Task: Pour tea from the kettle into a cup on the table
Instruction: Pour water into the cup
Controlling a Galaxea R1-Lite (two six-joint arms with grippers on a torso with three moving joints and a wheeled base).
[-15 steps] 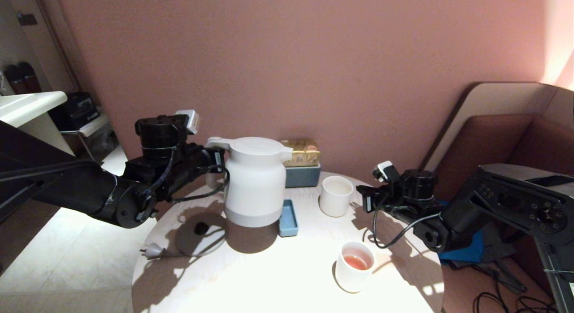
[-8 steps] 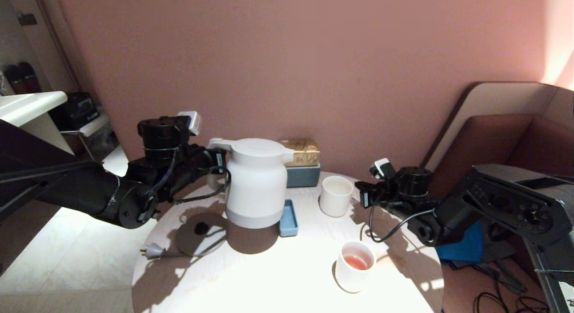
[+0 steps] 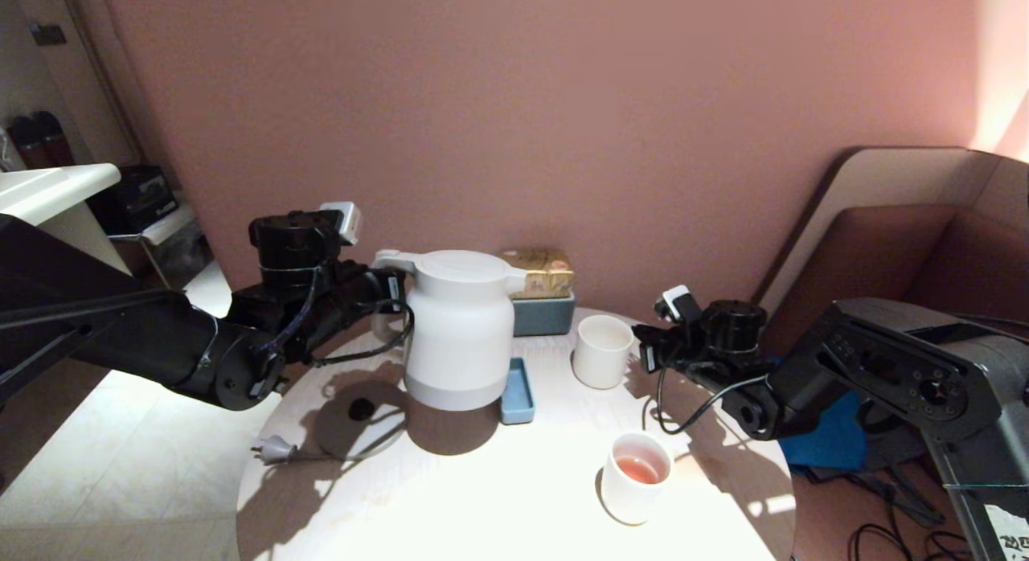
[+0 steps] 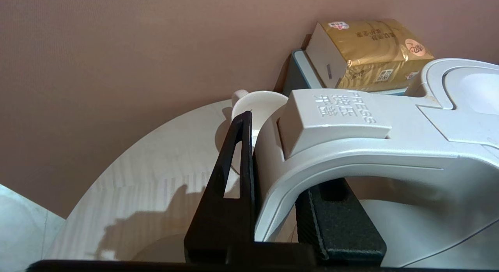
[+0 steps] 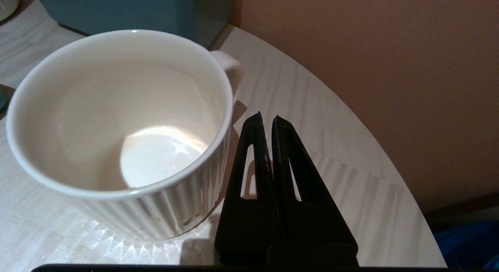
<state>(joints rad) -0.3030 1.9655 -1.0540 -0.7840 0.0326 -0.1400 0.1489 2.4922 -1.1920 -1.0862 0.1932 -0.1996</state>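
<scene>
White kettle (image 3: 458,328) handle clamped by left gripper (image 4: 273,209) | right gripper (image 5: 269,124) closed beside cup (image 5: 117,131)

Kettle (image 3: 458,328) held above table (image 3: 482,497), left of cup (image 3: 601,350), tray (image 3: 516,392) between.

You have a round grey kettle base (image 3: 359,420) lying at the near left, its plug (image 3: 273,448) resting just left of it. A small blue tray (image 3: 516,392) sits near the middle. At the far edge, by the pink wall (image 3: 563,103), a gold tissue pack (image 3: 540,273) lies on top of a blue-grey box (image 3: 543,315). Nearest you, right of centre, a slim white cup (image 3: 635,479) stands upright with pinkish liquid inside.
</scene>
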